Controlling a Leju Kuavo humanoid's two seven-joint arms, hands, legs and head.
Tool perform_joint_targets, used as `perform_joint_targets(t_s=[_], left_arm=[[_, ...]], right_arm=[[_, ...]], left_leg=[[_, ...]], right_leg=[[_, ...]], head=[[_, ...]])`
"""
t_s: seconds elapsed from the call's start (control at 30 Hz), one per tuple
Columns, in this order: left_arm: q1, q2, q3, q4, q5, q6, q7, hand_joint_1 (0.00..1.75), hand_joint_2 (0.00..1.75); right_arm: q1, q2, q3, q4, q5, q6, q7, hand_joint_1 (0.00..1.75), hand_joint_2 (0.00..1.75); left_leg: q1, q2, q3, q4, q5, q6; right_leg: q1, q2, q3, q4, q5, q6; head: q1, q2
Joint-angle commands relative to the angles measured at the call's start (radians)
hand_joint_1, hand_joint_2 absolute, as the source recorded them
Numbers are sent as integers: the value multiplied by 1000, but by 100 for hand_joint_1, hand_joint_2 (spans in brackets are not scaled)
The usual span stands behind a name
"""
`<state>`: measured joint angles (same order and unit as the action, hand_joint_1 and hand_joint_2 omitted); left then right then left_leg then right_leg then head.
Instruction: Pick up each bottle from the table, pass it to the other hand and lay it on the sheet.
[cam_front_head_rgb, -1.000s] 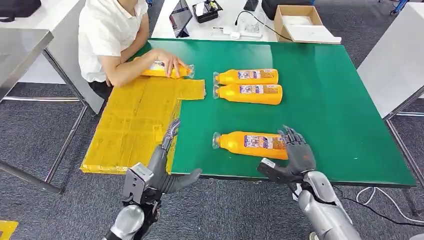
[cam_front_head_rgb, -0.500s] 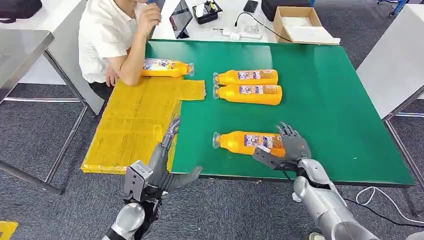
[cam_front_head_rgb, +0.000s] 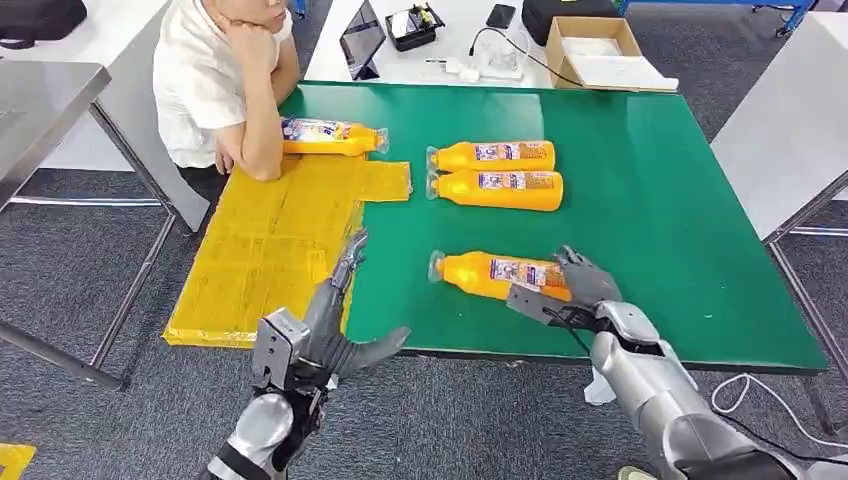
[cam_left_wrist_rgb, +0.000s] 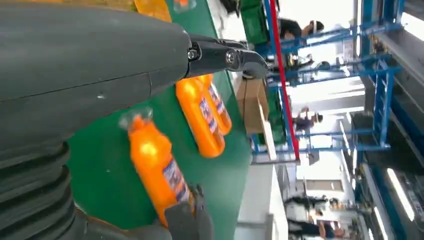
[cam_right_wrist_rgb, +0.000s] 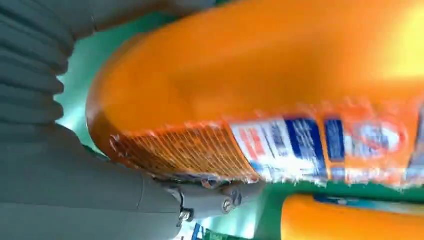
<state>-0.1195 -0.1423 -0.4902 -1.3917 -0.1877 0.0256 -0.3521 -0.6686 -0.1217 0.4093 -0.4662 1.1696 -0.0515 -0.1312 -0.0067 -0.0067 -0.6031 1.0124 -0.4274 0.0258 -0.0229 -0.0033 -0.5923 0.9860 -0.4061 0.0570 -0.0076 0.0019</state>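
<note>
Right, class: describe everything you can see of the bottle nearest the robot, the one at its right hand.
The nearest bottle is orange, looks like plastic, and has a clear cap end and a blue, white and red label round its middle. It lies on its side on the green table, slightly slanted, its cap end pointing towards the yellow sheet and its base to the right. The right hand grips its base end, thumb on the near side and fingers over the far side. It lies apart from the other bottles.
</note>
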Motion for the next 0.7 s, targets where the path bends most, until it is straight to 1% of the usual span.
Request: perform_joint_targets(t_s=[0.03,0.07,0.1,0.13,0.17,0.2,0.23,0.27,0.3,0.33,0.37,0.4,0.43,0.47,0.5,0.63,0.7], left_arm=[[-72,27,-49,93,24,-20,-7,0,175],[-76,28,-51,100,31,-24,-8,0,175],[-79,31,-52,105,34,-26,-9,0,175],[-79,31,-52,105,34,-26,-9,0,175],[-82,32,-51,109,36,-27,-10,0,175],[-87,45,-65,105,24,-35,-27,0,175],[-85,44,-62,103,32,-40,-30,0,175],[-81,42,-56,100,58,-60,-28,0,175],[-80,39,-51,103,72,-66,-26,0,175],[-80,39,-51,103,74,-67,-26,0,175],[-78,37,-45,104,89,-71,-27,0,175],[-69,37,-26,97,100,-55,-29,0,175],[-66,43,-23,93,100,-56,-29,0,175],[-48,28,14,87,124,-30,-21,0,175],[-32,14,44,80,140,-7,-19,0,175],[-28,16,46,80,140,-8,-19,0,175],[-1,-19,98,81,195,32,0,0,175]], right_arm=[[-59,3,34,116,-64,41,-78,171,175],[-59,3,37,122,-72,60,-86,162,175],[-58,2,40,128,-78,75,-87,159,175],[-58,2,40,128,-78,75,-87,138,175],[-58,2,39,132,-83,79,-86,140,175],[-55,11,34,133,-96,77,-86,145,175],[-53,16,31,134,-103,83,-87,143,175],[-50,20,29,139,-116,101,-86,154,175],[-46,21,16,139,-139,115,-99,152,175],[-42,21,10,138,-150,119,-108,161,175],[-33,25,-23,132,-194,123,-144,150,175],[-21,32,-12,109,-193,78,-183,147,175],[-20,42,-8,108,-193,78,-182,175,175],[-14,56,-13,93,-212,80,-211,175,175],[10,76,-43,62,-267,84,-257,175,175],[25,85,-33,44,-273,80,-240,175,175],[66,100,-61,-15,-354,86,-306,175,175]], left_leg=[[1,0,1,-1,0,-1],[2,0,2,-1,0,-2],[1,0,2,-1,0,-2],[1,0,2,-1,0,-1],[3,0,3,-1,-1,-3],[3,0,4,-1,-1,-3],[1,0,2,-1,-1,-2],[2,0,3,-1,-1,-3],[2,0,2,-1,0,-2],[3,0,4,-1,-1,-3],[2,0,2,-1,-1,-2],[2,0,3,-1,0,-2],[3,0,4,-2,-1,-3],[2,2,3,-2,-1,-2],[3,2,3,-2,-1,-2],[2,5,3,-1,-1,-2],[2,4,2,-1,-1,-3]], right_leg=[[1,0,2,-1,0,-2],[2,-1,3,-2,0,-4],[2,0,3,-1,0,-3],[1,-1,2,-1,0,-2],[3,0,4,-2,-1,-4],[3,0,5,-2,-1,-5],[2,-1,3,-1,-1,-3],[2,-1,4,-2,-1,-4],[2,0,3,-2,0,-3],[3,0,4,-3,0,-4],[2,0,3,-2,0,-3],[3,-1,4,-2,0,-3],[3,0,5,-3,0,-4],[3,1,3,-2,0,-3],[3,2,3,-2,0,-3],[3,4,2,-2,0,-3],[3,2,2,-1,-1,-3]], head=[[0,0],[0,0],[0,0],[0,0],[0,0],[0,0],[0,0],[0,0],[0,0],[0,0],[0,0],[0,0],[0,0],[0,0],[0,0],[0,0],[0,0]])
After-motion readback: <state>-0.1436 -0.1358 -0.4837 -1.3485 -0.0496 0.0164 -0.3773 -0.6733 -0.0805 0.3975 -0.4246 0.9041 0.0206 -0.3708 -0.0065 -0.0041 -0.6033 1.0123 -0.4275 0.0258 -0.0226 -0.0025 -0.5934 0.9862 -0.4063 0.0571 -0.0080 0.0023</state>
